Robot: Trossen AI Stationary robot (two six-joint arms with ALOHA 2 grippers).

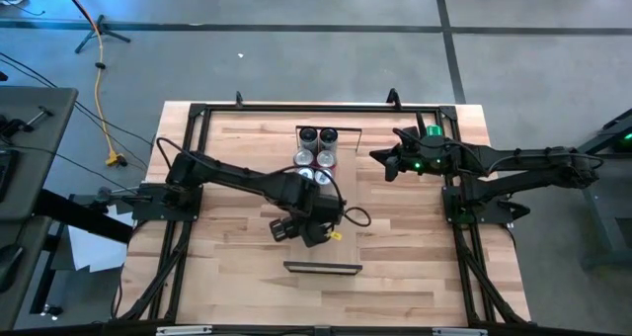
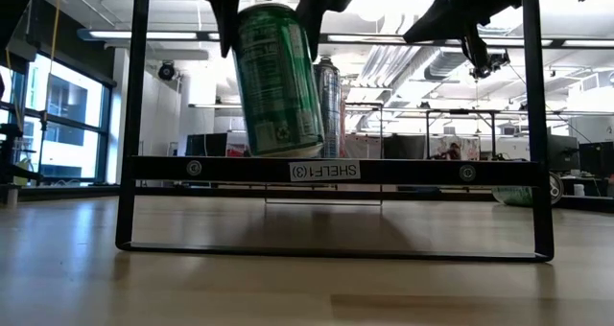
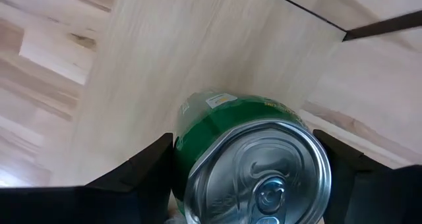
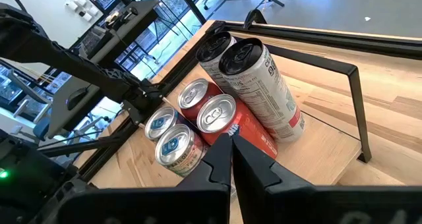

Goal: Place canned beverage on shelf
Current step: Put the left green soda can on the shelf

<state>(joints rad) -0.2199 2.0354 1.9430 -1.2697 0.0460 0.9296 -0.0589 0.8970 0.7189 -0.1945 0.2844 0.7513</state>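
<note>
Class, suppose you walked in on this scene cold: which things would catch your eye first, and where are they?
The green can stands out: tilted, clamped in the left gripper above the shelf, not yet set down. Behind it, a cluster of six cans stands at the table's far middle. The right gripper hovers beside that cluster, fingers shut, holding nothing.

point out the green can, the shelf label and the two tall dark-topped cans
green can (image 2: 279, 81), low view, on its side wall below the left tool's grip.
shelf label (image 2: 324, 171), low view, on the white sticker on the shelf's front bar.
tall dark-topped cans (image 4: 242, 54), right wrist view, on the nearer one's dark lid.
</note>
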